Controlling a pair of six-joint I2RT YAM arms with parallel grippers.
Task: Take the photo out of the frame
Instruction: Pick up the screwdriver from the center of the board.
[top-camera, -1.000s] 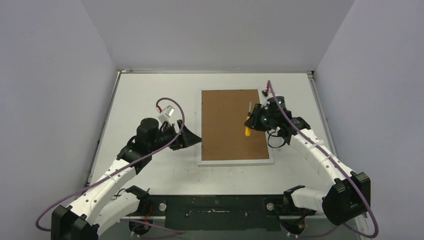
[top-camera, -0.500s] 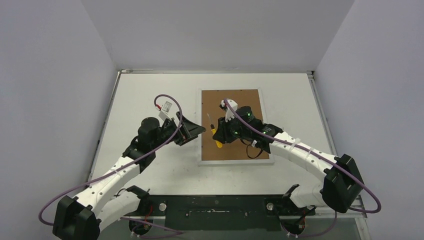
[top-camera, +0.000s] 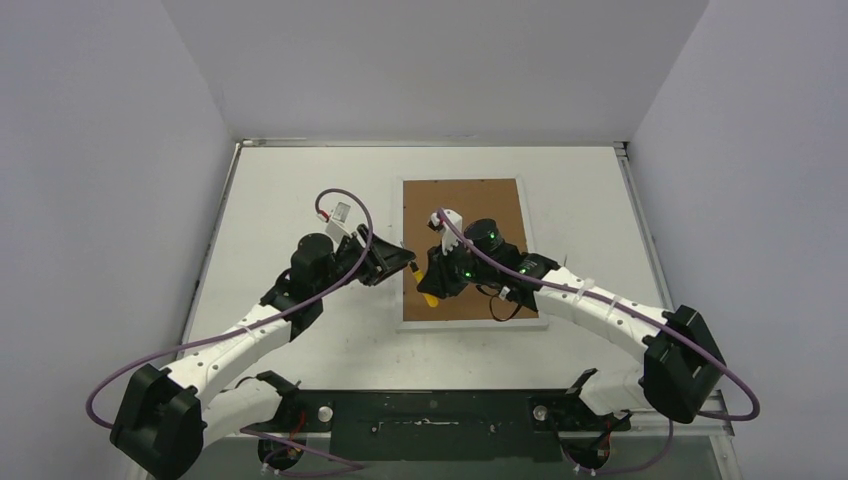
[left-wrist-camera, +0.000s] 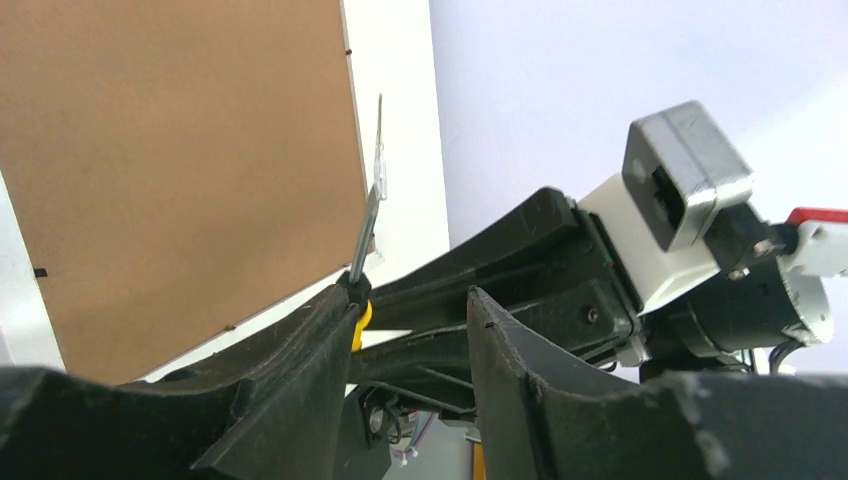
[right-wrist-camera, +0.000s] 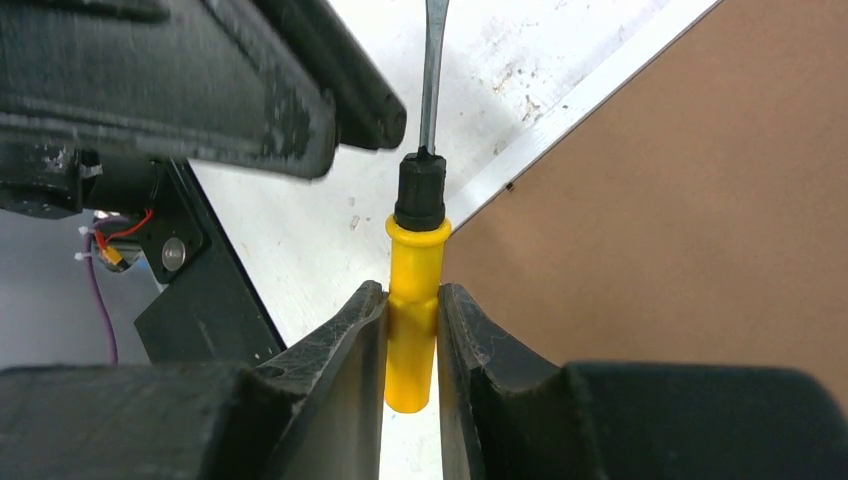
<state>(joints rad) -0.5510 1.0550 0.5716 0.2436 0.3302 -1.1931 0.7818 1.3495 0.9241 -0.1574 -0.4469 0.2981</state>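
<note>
- Your left gripper (top-camera: 398, 262) has its fingers apart with nothing between them. It sits at the left edge of the frame (top-camera: 480, 200), which lies to the right of those fingers.
- The frame rests flat with its brown back up and its long axis running away from the arm bases. The photo is not visible; judge it to be under that back.
- The screwdriver (right-wrist-camera: 415, 250) points from the right fingers toward the left ones. Its blade passes just beside one left finger, and you probably cannot tell from here whether the tip touches anything.
- Your right gripper (right-wrist-camera: 412, 295) is clamped on the yellow handle, over the left part of the back.
- A second ago that gripper hung over the right half of the back. It has crossed to the left edge, so both arms are now close together there.
</note>
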